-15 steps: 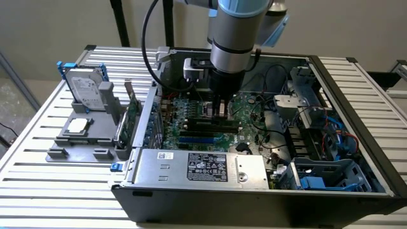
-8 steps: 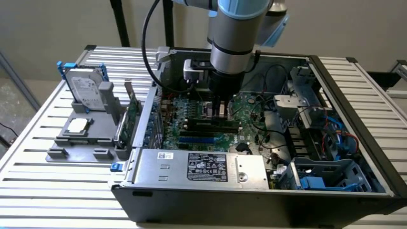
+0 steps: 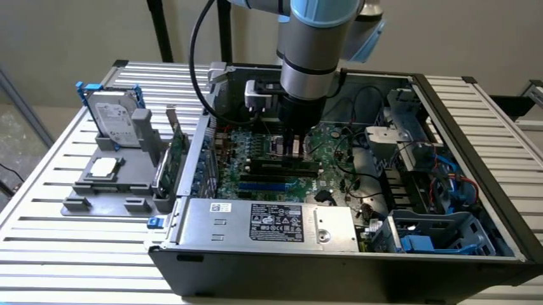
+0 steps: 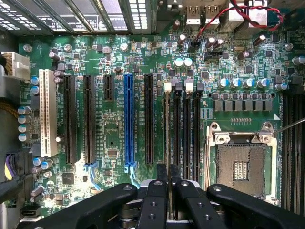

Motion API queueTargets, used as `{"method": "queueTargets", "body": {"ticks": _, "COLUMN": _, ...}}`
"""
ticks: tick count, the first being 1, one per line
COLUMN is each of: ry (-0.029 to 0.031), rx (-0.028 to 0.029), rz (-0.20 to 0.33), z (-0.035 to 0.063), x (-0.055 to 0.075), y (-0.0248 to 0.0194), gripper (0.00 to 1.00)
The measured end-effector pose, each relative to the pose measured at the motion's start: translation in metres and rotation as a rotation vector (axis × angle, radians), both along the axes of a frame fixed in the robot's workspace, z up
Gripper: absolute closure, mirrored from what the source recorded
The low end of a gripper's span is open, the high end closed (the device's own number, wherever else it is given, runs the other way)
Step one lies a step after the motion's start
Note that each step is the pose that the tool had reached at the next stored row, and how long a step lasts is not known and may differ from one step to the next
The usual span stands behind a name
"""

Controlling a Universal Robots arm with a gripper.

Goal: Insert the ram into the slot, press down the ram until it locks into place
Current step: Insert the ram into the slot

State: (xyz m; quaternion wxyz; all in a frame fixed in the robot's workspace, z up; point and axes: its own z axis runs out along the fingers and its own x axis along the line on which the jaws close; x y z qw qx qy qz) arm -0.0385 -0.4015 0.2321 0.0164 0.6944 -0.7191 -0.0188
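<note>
Ram [image 4: 168, 143] seating step in hand.
Jaws seemingly clamping ram edge-on over slot [image 3: 280, 167] directly beneath; likely calling for straight, even pressing.

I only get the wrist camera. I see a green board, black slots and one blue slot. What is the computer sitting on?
Observer: The open computer case lies on a table of pale metal slats.
Child: Is anything next to it?
Observer: Yes. At the exterior view's left, a grey holder sits beside the case, with a hard drive standing upright in a blue frame.
Child: Where is the arm?
Observer: The arm points straight down into the case, with its gripper over the board by the memory slots.
</note>
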Motion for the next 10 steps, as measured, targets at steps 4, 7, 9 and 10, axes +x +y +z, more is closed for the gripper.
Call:
{"method": "queueTargets", "body": {"ticks": 4, "ry": 0.0000, "rx": -0.0001, "rz": 0.000, "z": -0.0005, "x": 0.0000, "y": 0.0000, "gripper": 0.87}}
{"method": "queueTargets", "body": {"ticks": 7, "ry": 0.0000, "rx": 0.0000, "rz": 0.000, "z": -0.0007, "x": 0.0000, "y": 0.0001, "gripper": 0.87}}
{"method": "queueTargets", "body": {"ticks": 9, "ry": 0.0000, "rx": 0.0000, "rz": -0.001, "z": -0.0008, "x": -0.0002, "y": 0.0001, "gripper": 0.87}}
{"method": "queueTargets", "body": {"ticks": 10, "ry": 0.0000, "rx": 0.0000, "rz": -0.002, "z": -0.0009, "x": -0.0004, "y": 0.0002, "gripper": 0.87}}
